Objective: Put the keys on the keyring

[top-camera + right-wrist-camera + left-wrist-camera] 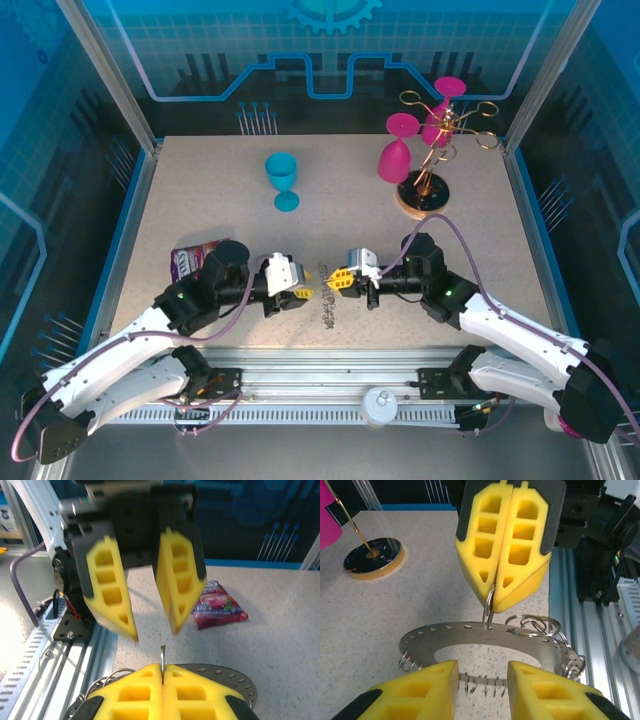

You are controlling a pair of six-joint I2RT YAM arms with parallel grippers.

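- The right gripper (492, 591) has its jaws pressed together, pinching one thin wire loop (489, 611) that stands up from the keyring (445, 639). The loop could slip out, since the grip on it is very small.
- The keyring hangs above the desk (200, 200) near its 6 o'clock edge, between both grippers. A steep pull could drag it toward the metal rail (580, 605).
- The left gripper (154, 630) hangs at the ring's 9 o'clock side with its jaws spread and empty. Closing too low might catch the plate.
- Tangled loops (540, 627) at the ring's 6 o'clock could snag.
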